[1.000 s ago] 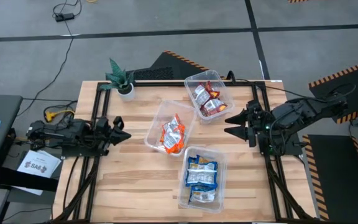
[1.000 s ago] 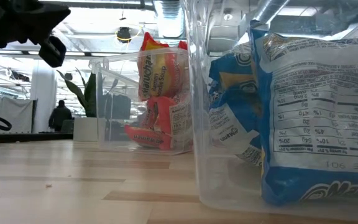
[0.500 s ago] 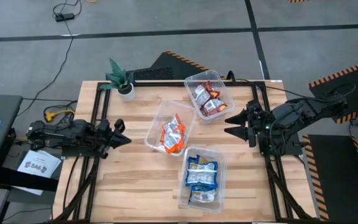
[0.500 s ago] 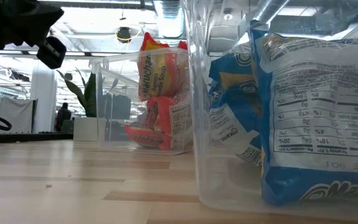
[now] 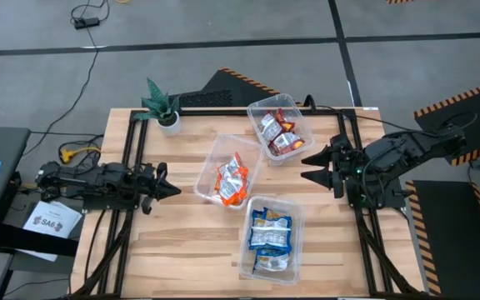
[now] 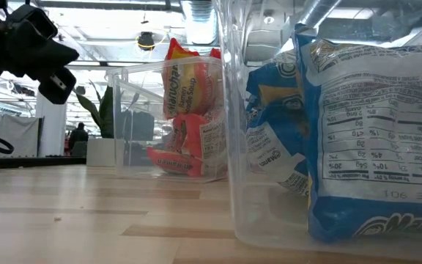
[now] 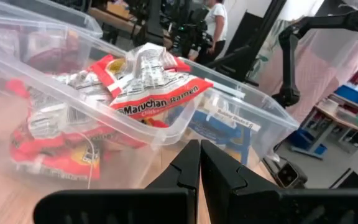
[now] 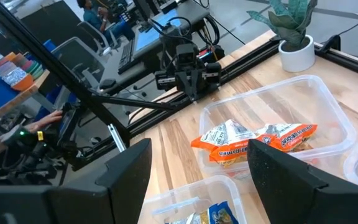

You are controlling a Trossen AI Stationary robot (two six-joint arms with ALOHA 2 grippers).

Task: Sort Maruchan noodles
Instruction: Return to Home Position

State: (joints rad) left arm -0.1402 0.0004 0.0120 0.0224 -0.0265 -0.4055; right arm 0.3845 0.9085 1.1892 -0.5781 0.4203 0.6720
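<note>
The Maruchan noodles are all binned. The red-and-silver flat plastic packets point(image 5: 277, 133) are in the far clear plastic tub point(image 5: 253, 108), the orange packets point(image 5: 232, 179) in the middle tub point(image 5: 212, 162), and the blue-and-yellow packets point(image 5: 271, 236) in the near tub point(image 5: 246, 268). All three tubs sit on the wooden tabletop point(image 5: 173, 246) between the arms, and no packet lies loose. The left claw point(image 5: 173, 188) is at the tabletop's left edge, pointed at the middle tub, its fingers pressed together and empty. The right claw point(image 5: 305, 167) waits at the right edge, spread wide, holding nothing. Going home well likely means drawing the left arm straight back, level and slow. The claw should stay clear of the tub rims so nothing gets nudged.
</note>
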